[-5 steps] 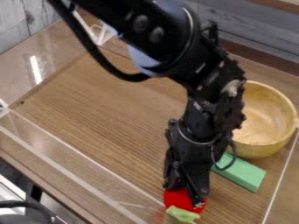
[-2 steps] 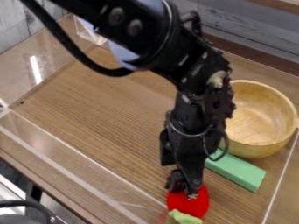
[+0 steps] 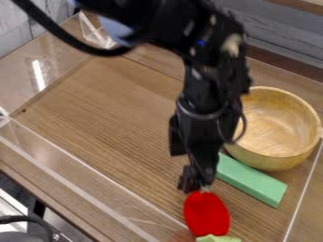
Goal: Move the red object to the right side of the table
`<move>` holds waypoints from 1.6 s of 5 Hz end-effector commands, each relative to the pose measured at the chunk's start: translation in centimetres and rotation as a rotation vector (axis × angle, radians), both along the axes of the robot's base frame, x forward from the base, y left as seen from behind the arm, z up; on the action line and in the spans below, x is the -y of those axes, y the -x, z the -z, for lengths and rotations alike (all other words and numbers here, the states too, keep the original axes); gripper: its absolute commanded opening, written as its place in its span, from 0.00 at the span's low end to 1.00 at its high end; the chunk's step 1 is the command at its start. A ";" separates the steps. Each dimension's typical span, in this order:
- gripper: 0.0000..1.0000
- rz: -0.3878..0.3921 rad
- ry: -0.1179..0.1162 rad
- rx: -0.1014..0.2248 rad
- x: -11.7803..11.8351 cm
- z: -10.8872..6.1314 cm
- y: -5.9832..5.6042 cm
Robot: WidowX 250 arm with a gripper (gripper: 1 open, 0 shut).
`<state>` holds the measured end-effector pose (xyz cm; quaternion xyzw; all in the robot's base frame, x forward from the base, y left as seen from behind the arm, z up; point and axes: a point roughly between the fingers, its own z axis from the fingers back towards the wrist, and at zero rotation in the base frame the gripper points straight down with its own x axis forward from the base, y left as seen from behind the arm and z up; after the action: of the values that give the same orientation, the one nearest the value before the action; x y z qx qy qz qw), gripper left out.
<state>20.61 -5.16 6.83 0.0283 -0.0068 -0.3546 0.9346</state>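
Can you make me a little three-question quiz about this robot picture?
1. True or false: the gripper is squeezing the red object.
2. What lies between the red object and the wooden bowl? A) green block B) blue cup C) spoon
3. Fill in: the red object lies near the table's ____ edge in this view.

Key: 1 false, it hangs open just above it; 2 A; 3 bottom.
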 end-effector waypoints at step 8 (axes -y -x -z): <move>0.00 -0.703 0.134 0.113 -2.1 -5.1 -2.3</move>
<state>22.32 -3.16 11.09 -0.0138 -0.0532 -0.0109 0.9984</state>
